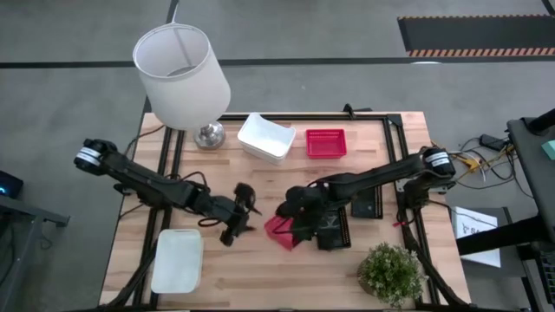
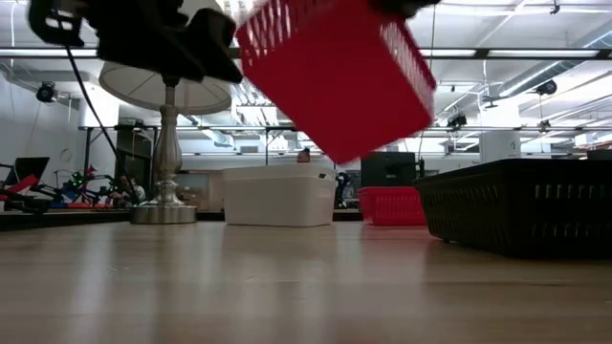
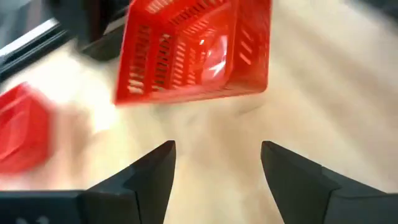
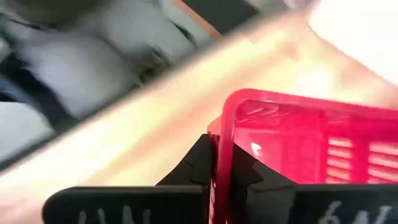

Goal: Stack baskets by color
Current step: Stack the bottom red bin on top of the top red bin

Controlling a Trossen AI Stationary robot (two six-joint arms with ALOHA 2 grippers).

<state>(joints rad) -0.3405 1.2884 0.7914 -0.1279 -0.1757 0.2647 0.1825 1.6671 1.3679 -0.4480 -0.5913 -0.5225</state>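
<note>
two red baskets [image 1: 325,143], two white baskets [image 1: 265,138]

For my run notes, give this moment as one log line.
right gripper: shut on red basket, lifted | left gripper: open, beside it

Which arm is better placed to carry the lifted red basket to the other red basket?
Right, probably: the right gripper is shut on the lifted red basket's rim, while the left gripper is open and empty.

You get even, bright light from ceiling strips at twelve o'clock in the low view; shadows stay soft. Both wrist views smear with motion blur, and the near red basket [image 2: 335,72] looks soft.
</note>
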